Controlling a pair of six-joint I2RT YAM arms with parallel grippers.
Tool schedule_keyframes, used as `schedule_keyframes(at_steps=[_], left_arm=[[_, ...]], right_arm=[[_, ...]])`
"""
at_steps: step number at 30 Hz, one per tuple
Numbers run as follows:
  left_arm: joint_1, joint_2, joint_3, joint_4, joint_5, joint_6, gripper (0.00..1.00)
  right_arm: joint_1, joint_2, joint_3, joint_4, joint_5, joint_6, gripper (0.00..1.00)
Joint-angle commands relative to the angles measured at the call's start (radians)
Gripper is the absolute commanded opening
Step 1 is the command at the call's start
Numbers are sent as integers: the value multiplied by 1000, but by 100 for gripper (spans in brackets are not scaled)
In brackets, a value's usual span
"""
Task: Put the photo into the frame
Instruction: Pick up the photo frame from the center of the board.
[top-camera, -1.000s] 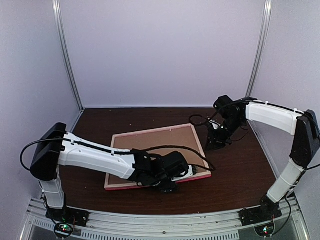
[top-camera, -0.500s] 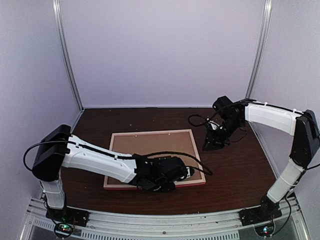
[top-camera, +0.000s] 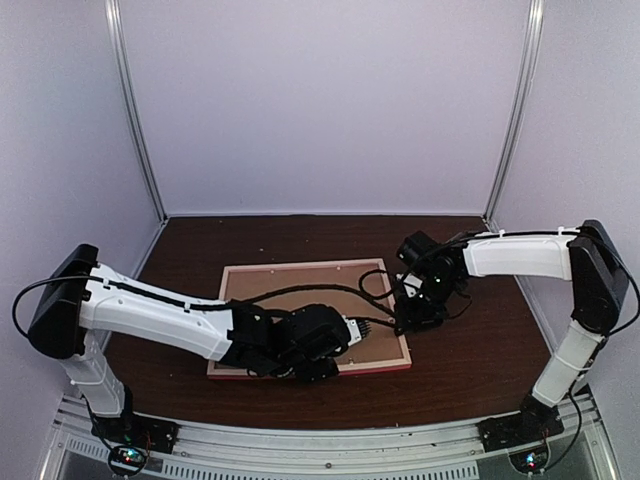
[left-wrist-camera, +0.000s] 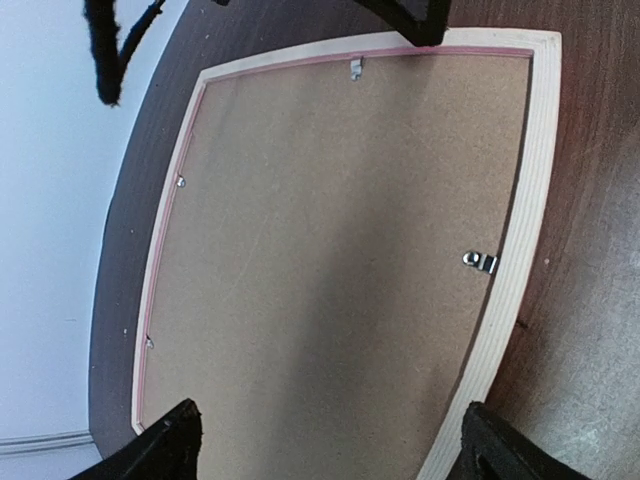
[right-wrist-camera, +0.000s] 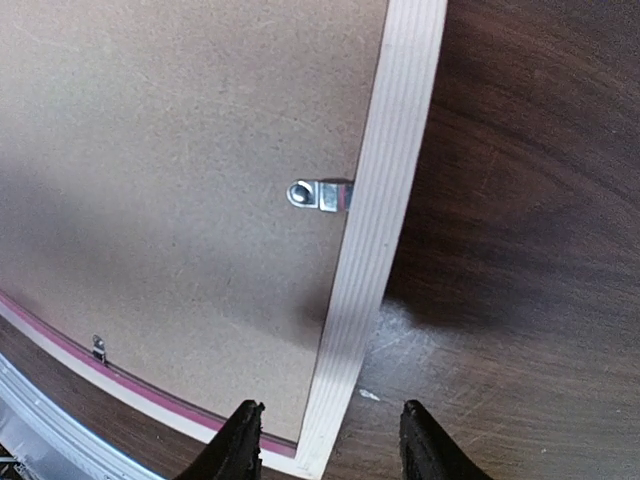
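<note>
Skewed a second earlier, the frame (top-camera: 300, 266) lay square and back-up on the bench (top-camera: 470, 370), the photo hidden from view, and the right fingers (right-wrist-camera: 240, 445) had moved over its right rail near a clip (right-wrist-camera: 318, 195), parted halfway and empty, the left fingers (left-wrist-camera: 170, 445) wide and empty, so fastening likely came next.

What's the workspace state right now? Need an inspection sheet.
Surface: dark wood table, a few pale specks.
Job's things: frame lies flat, back up; brown backing board sits in it with metal tabs turned over it; photo not seen.
Clutter: nothing seen.
Grippers: left end effector open above the backing board; right end effector open over the frame's right edge; neither holds anything.
Cables: black cable hangs over the frame.
Surroundings: pale walls, metal rail at the near edge.
</note>
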Motion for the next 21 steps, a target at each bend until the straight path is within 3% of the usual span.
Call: schedule_keyframes(at_steps=[1,10,17,21], left_arm=[[3,-16,-30,6,4,-52,91],[3,-16,-55,18,-8,-54,91],[3,1,-56,43,76,9,94],[3,17,-37,30,124,80,96]], right_arm=[[30,55,-18,68,73,30,47],[55,139,-9,73,139,41,34],[63,148,15,48,135,45,8],[62,122,70,-28,138,39,0]])
